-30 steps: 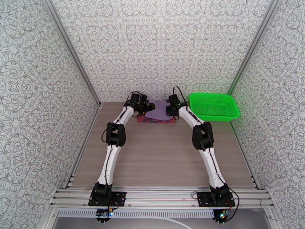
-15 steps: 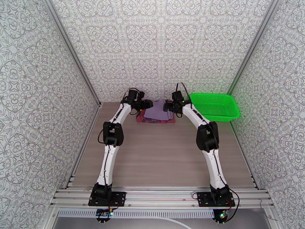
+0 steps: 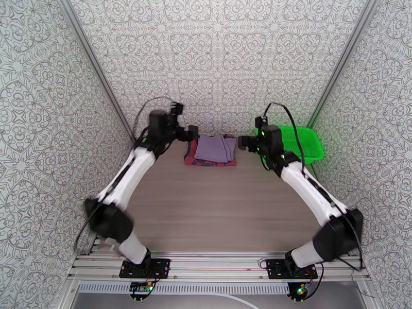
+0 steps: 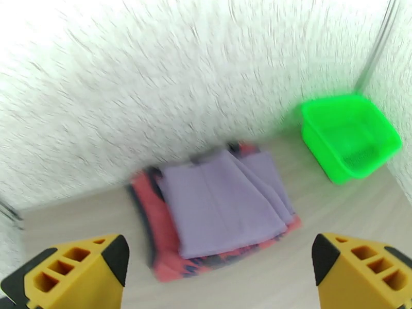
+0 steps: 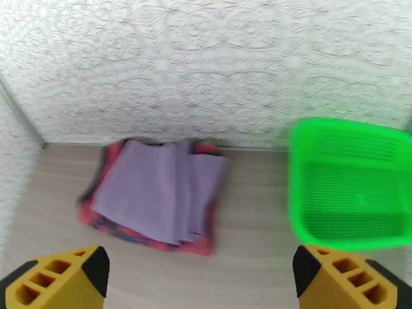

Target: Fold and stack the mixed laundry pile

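Observation:
The folded lavender garment [image 3: 215, 148] lies on top of the folded dark red tank top [image 3: 191, 153], stacked at the far edge of the table by the back wall. In the left wrist view the lavender cloth [image 4: 226, 202] covers most of the red one [image 4: 154, 227]. From the right wrist the lavender piece [image 5: 159, 194] rests on the red top [image 5: 100, 202]. My left gripper [image 3: 191, 133] hangs open just left of the stack, touching nothing. My right gripper [image 3: 242, 142] hangs open just right of it. Both sets of yellow fingertips [image 4: 77, 269] [image 5: 56, 279] stand wide apart with nothing between them.
A bright green mesh basket [image 3: 304, 142] stands at the back right, behind my right gripper, seen also as the basket [image 4: 350, 135] and the basket [image 5: 350, 191]. Patterned walls close in the table [image 3: 216, 212] on three sides.
Both arms have pulled up and back from the stack, elbows swinging outward. The right gripper went from partly closed to open. The lavender garment now lies flat on the red one.

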Robot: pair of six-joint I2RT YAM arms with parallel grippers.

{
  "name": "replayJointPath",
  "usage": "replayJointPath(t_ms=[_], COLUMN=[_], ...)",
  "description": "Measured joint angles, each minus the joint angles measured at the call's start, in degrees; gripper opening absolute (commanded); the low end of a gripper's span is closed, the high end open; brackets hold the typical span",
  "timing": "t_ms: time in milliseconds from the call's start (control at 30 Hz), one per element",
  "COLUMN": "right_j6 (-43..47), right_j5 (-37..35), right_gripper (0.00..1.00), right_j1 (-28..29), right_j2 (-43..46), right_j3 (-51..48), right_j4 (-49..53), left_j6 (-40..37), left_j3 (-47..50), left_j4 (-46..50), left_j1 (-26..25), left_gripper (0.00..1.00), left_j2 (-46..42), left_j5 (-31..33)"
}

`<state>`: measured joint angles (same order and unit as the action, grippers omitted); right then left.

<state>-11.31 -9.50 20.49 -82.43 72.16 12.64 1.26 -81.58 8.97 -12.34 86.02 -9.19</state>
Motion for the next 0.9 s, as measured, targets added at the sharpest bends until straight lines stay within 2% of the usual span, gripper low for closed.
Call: replayJointPath(t_ms=[100,167,200,267,367,467,567,633,733,833,900], right_j6=[5.49,9.66,11.41,12.94,13.73,14.38,14.34,14.32,13.86,13.46,13.05], right_j5=[-3.45,-6.01,-7.23,-10.29,-14.82,-16.02,-16.46,-16.72,-16.87,-16.59,-15.67], right_gripper=[0.95,0.93,0.89,0.89,0.99,0.99,0.99,0.99,0.99,0.99,0.99], right_j1=[-0.17,-0.26,-0.26,-0.26,-0.5,-0.85,-0.85,-0.98,-2.91,-6.12,-8.11], right_j2=[4.83,6.03,6.08,5.64,5.22,6.32,8.83,11.17,13.07,12.24,10.45], right_j3=[-15.04,-26.88,-31.78,-40.22,-45.35,-45.42,-45.59,-47.25,-51.89,-55.87,-57.57], right_j4=[-10.56,-20.85,-24.98,-32.11,-36.22,-39.93,-41.88,-43.71,-47.95,-51.6,-55.58], left_j6=[-1.88,-2.91,-2.1,0.59,2.8,3.58,4.13,3.63,-0.13,-1.49,0.39], left_j3=[23.04,38.12,45.42,56.94,68.15,70.2,70.16,69.44,63.41,63.47,67.8], left_j4=[-19.8,-36.06,-42.71,-53.2,-63.36,-70.47,-75.73,-72.39,-57.0,-56.72,-60.13], left_j1=[4.74,7.93,9.66,13.31,16.24,15.08,13.57,12.81,12.33,13.86,17.75], left_gripper=[0.99,0.99,0.99,0.99,0.99,0.99,0.99,0.99,1.0,1.0,1.0], left_j2=[-10.69,-12.96,-11.96,-7.67,-0.81,0.7,-4.68,-12.33,-23.74,-27.08,-24.52], left_j5=[3.06,4.02,4.61,5.27,9.03,10.73,12.85,13.49,14.29,14.16,13.49])
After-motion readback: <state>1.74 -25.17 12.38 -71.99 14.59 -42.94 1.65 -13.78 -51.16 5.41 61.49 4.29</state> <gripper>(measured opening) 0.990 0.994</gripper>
